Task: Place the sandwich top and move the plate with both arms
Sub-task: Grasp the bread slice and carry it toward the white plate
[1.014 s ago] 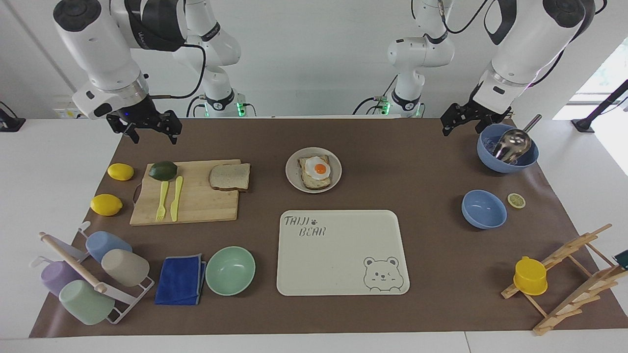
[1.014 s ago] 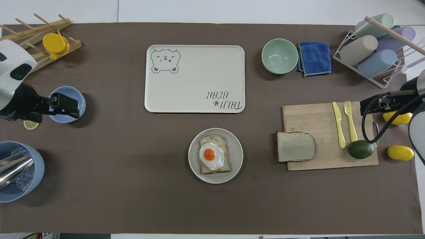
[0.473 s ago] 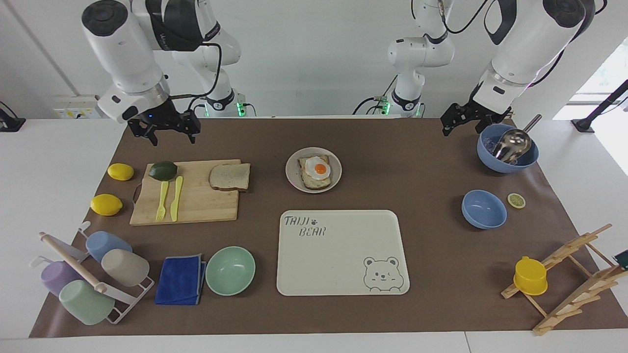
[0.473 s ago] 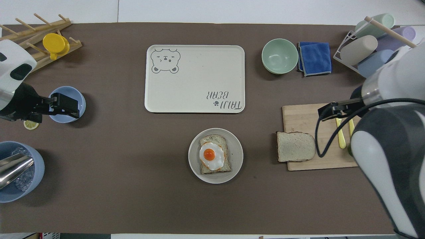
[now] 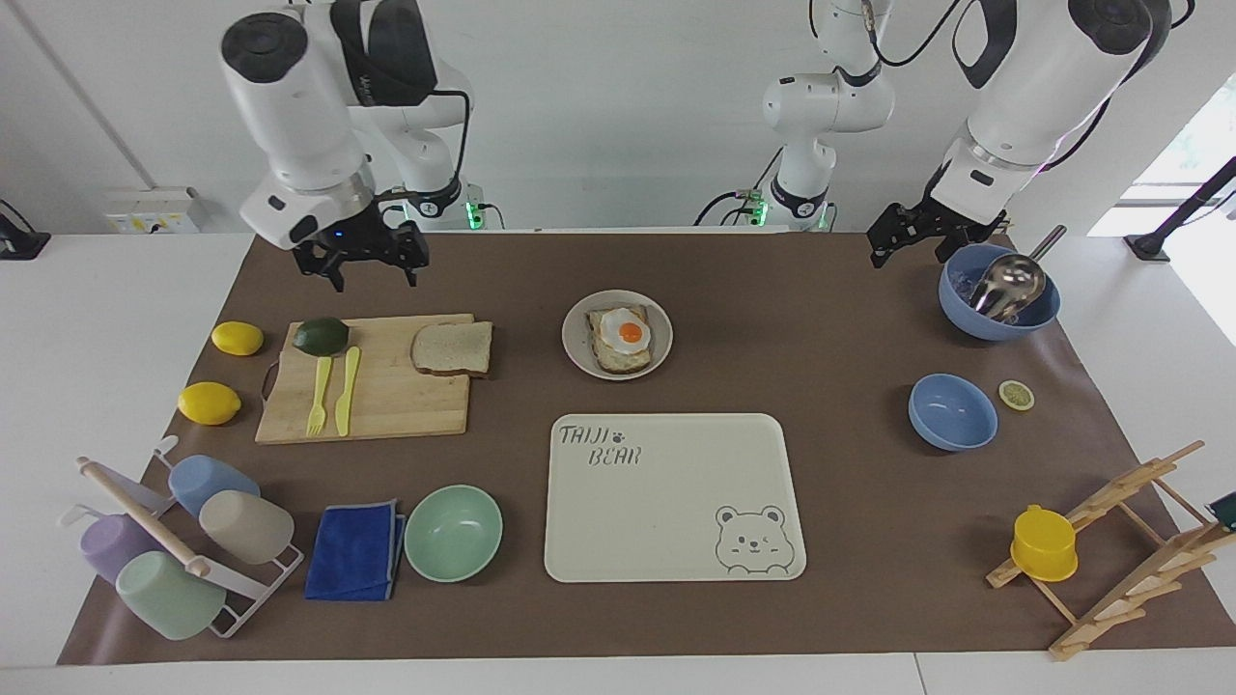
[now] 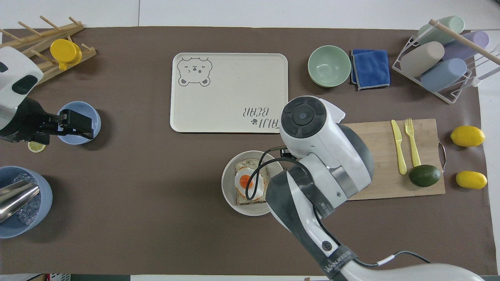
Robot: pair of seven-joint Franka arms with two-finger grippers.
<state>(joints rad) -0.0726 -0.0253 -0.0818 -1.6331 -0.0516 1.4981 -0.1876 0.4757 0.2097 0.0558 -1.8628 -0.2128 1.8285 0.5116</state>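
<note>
The sandwich top (image 5: 452,347), a plain bread slice, lies on the wooden cutting board (image 5: 386,405); in the overhead view my right arm hides it. The plate (image 5: 577,352) (image 6: 230,195) holds a bread slice with a fried egg (image 5: 620,338) (image 6: 247,182). My right gripper (image 5: 372,275) hangs open and empty in the air between the board and the plate, clear of the slice; its own arm covers it in the overhead view. My left gripper (image 5: 906,253) (image 6: 80,125) waits open and empty, raised over the small blue bowl (image 5: 951,413).
A cream bear tray (image 5: 676,571) (image 6: 230,58) lies farther from the robots than the plate. On the board are an avocado (image 5: 321,335), fork and knife. Two lemons, a green bowl (image 5: 453,533), blue cloth, cup rack, scoop bowl (image 5: 999,294) and wooden rack stand around.
My right arm has swung from the lemons' end of the table toward the middle, and from above it now covers the bread slice. The left arm has not moved.
</note>
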